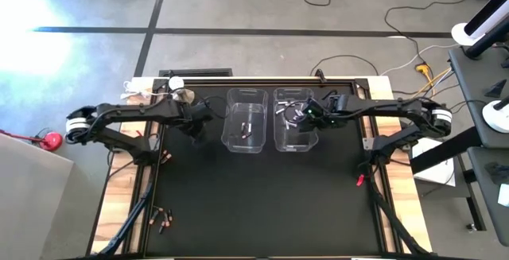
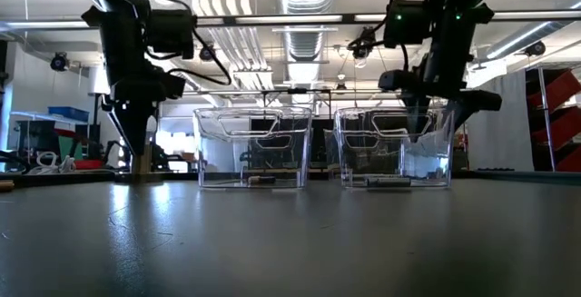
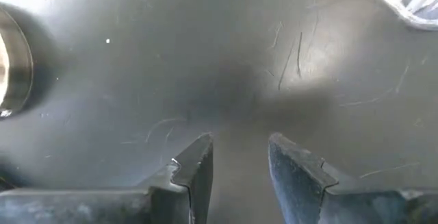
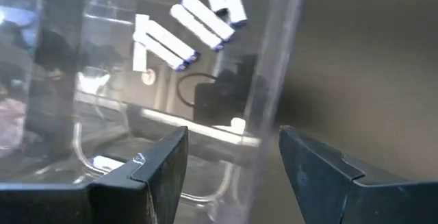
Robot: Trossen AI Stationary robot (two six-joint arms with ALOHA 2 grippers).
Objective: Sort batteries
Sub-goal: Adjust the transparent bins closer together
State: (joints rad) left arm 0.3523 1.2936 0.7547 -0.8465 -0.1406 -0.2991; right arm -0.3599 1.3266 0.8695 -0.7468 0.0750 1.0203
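Two clear plastic bins stand side by side at the table's middle: the left bin (image 1: 245, 121) and the right bin (image 1: 296, 122). A copper-reddish battery (image 1: 246, 130) lies in the left bin. White batteries (image 4: 198, 22) lie on the right bin's floor. More copper-reddish batteries lie near the table's left edge (image 1: 166, 157) and at its near-left corner (image 1: 163, 219). My left gripper (image 3: 239, 155) is open, low over bare table just left of the left bin (image 2: 252, 147). My right gripper (image 4: 233, 148) is open above the right bin, with the bin's wall (image 4: 274, 80) running between its fingers.
A small red bit (image 1: 359, 180) lies by the table's right edge. A round shiny object (image 3: 10, 63) sits near my left gripper, and clutter (image 1: 176, 91) sits at the far-left corner. The dark mat (image 1: 262, 204) spreads in front of the bins.
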